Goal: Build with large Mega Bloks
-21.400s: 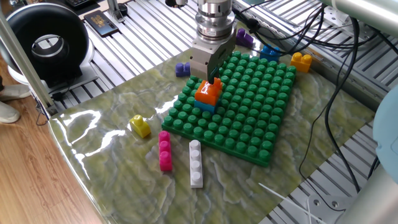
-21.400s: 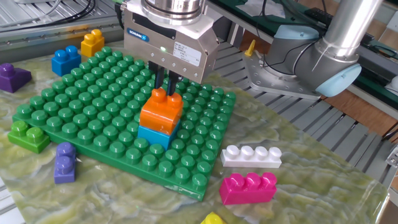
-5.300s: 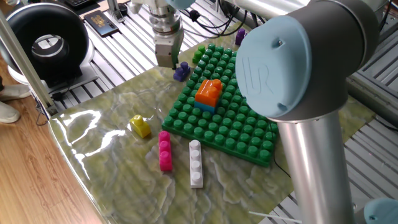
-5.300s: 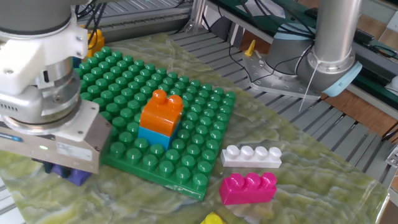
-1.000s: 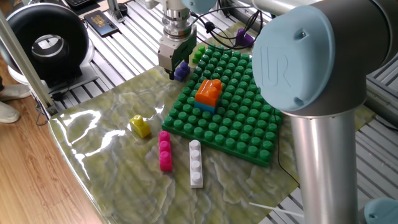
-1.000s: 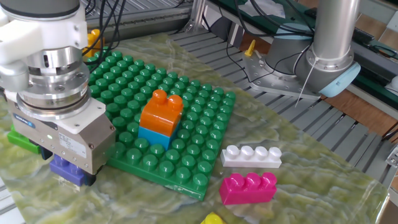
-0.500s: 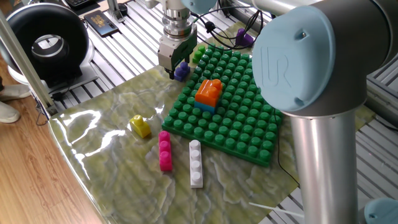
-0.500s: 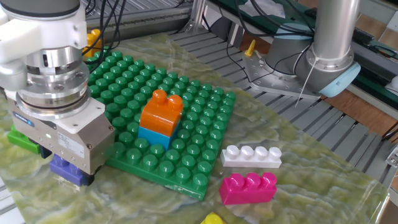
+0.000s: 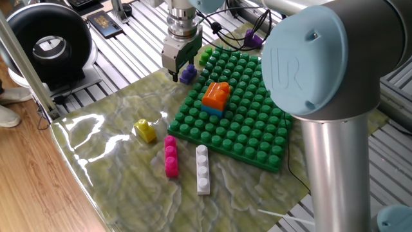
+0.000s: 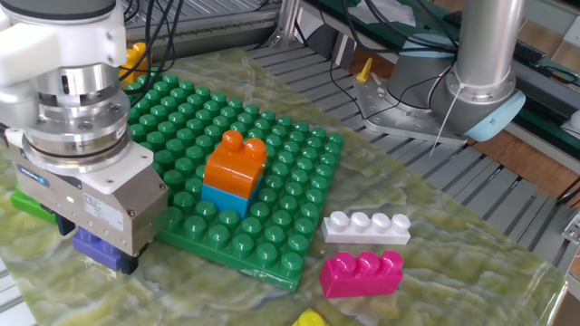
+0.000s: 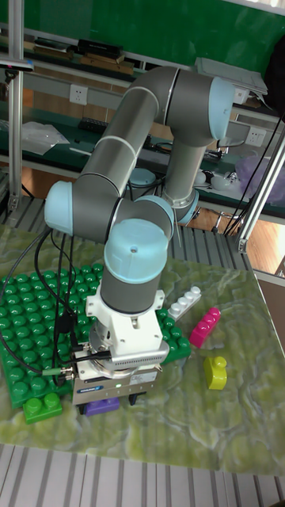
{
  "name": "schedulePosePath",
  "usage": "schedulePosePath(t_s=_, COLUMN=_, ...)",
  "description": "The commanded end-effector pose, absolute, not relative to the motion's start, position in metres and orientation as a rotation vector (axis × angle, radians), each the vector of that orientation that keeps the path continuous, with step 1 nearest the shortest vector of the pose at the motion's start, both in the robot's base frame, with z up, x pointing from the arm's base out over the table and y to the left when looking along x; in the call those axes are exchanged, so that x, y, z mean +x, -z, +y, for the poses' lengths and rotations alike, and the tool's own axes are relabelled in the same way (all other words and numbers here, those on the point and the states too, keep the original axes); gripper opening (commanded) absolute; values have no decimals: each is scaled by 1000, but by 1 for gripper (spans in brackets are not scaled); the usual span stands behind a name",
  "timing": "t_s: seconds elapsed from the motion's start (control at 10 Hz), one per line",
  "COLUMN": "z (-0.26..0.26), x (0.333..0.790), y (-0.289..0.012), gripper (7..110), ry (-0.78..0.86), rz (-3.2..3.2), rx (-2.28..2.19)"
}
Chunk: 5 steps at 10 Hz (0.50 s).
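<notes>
While the silver two-finger gripper [image 9: 181, 72] is hanging low at the edge of the big green studded baseplate [image 9: 254, 122], its dark fingers [image 10: 130, 264] are straddling the small purple plastic brick [image 10: 98, 249], which is sitting on the marbled green mat [image 9: 122, 164] just beside the baseplate; whether the fingers are actually pressing on the brick cannot be told, since the gripper body is blocking the contact in every view. An orange studded brick [image 10: 236, 165] is sitting stacked on a light blue brick [image 10: 224, 199] near the middle of the baseplate, well apart from the gripper. A white four-stud long brick [image 10: 366, 226] and a pink long brick [image 10: 362, 273] are lying side by side on the mat off the baseplate's edge, close to each other, with a small yellow brick [image 9: 145, 131] lying near them on the mat. A lime green brick [image 11: 42, 408] is resting at the baseplate's corner next to the purple one. In the tall fixed view the grey and light blue arm [image 11: 141, 206] is arching over the table, with the gripper pointing straight down. Another purple brick [image 9: 254, 38] is lying beyond the far side of the baseplate among black cables [image 9: 232, 40].
</notes>
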<state>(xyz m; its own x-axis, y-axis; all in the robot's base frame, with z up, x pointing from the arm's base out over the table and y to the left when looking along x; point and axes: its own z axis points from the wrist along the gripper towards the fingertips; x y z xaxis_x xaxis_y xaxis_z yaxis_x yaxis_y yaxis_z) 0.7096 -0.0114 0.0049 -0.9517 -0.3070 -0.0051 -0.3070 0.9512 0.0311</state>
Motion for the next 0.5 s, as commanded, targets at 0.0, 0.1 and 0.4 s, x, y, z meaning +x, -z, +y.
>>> schedulePosePath(t_s=0.0, z=-11, x=711, y=-9, gripper=44, ry=-53, rz=3101, rx=-476)
schedulePosePath(t_s=0.1, z=-11, x=711, y=-10, gripper=44, ry=-55, rz=3100, rx=-468)
schedulePosePath(t_s=0.4, z=-13, x=715, y=-16, gripper=44, ry=-32, rz=3086, rx=-435)
